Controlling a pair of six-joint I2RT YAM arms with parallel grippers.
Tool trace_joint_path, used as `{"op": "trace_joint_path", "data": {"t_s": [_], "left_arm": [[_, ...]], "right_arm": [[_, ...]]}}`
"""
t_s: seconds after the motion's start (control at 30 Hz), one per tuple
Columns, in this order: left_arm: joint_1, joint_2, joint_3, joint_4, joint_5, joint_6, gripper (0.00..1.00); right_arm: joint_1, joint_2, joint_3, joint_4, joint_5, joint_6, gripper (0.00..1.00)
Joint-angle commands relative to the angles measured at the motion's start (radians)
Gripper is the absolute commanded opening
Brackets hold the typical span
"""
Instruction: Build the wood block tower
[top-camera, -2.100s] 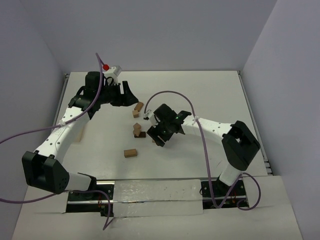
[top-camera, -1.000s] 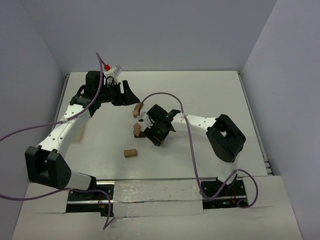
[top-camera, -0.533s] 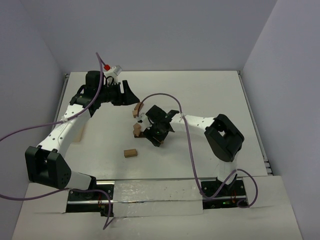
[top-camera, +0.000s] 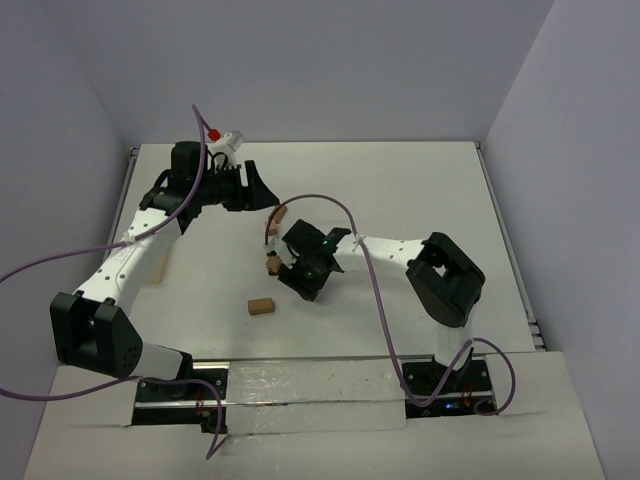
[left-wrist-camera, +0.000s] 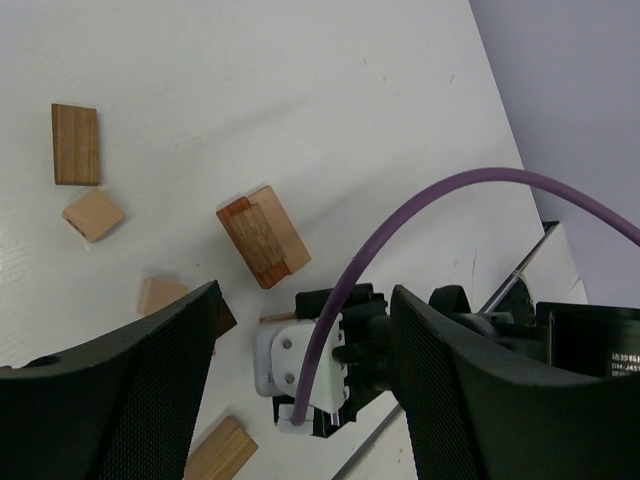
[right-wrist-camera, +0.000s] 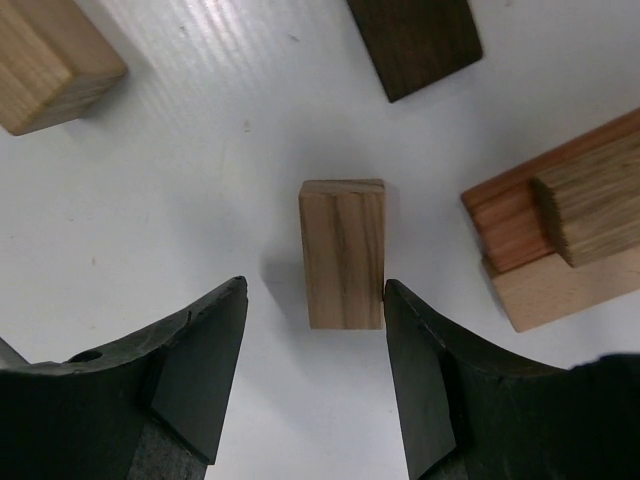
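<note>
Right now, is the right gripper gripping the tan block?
No, the tan block sits between the right gripper's fingers, but bare table shows between it and one finger.

A white table (top-camera: 430, 190) bears scattered wood blocks (top-camera: 261, 307); tan, reddish, dark.

Wood blocks (top-camera: 272, 262) clustered at the middle of the table (top-camera: 420, 190), one small block (right-wrist-camera: 343, 254) lying flat between the fingers of the right gripper (right-wrist-camera: 315, 295), the tower (right-wrist-camera: 540, 225) just beside it, a lone block (top-camera: 261, 306) apart toward the near edge, another block (top-camera: 280, 212) farther back past the cluster
</note>
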Motion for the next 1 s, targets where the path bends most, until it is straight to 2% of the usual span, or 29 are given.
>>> {"op": "trace_joint_path", "data": {"t_s": [0.0,0.27,0.5,0.73,0.97], "left_arm": [[0.01,-0.013,0.037,0.019,0.014,0.012,0.74],[0.034,-0.015,0.058,0.006,-0.007,-0.006,0.74],[0.053,-0.016,0.047,0.019,0.007,-0.018,0.74],[0.055,-0.009,0.057,0.012,0.003,-0.014,0.73],[0.056,-0.015,0.049,0.015,0.001,-0.013,0.73]], "right_arm": [[0.03,0.008,0.003,0.017,0.011,-0.003,0.64],[0.037,0.02,0.02,0.024,0.066,0.055,0.72],[0.037,0.024,0.023,0.029,0.077,0.069,0.73],[0.036,0.047,0.035,0.043,0.099,0.074,0.71],[0.037,0.065,0.049,0.051,0.116,0.087,0.63]]}}
